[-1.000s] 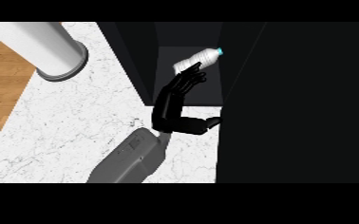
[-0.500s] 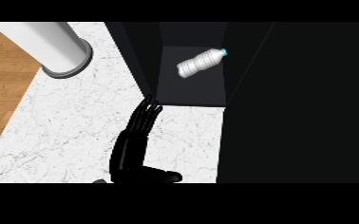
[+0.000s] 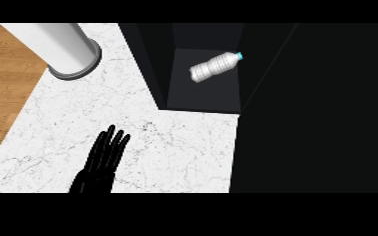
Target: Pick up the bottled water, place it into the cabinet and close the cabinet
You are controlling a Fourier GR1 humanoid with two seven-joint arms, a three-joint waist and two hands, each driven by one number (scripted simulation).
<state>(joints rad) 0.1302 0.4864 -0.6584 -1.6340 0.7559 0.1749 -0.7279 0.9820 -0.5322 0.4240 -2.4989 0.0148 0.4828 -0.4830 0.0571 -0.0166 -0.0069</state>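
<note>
Bottled water (image 3: 215, 67) lying inside dark cabinet (image 3: 205, 94); robot hand (image 3: 102, 164) released over marble counter (image 3: 177, 150).

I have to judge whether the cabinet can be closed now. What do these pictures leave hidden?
- Cabinet door: head view, lost in black at right.
- Right hand: outside the view.
- Left hand: wrist cut by lower edge.
- Grey cylinder: top cut by upper edge.
- Bottled water: label too small.

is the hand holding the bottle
No, the hand lies open over the counter, apart from the bottle in the cabinet.
</note>
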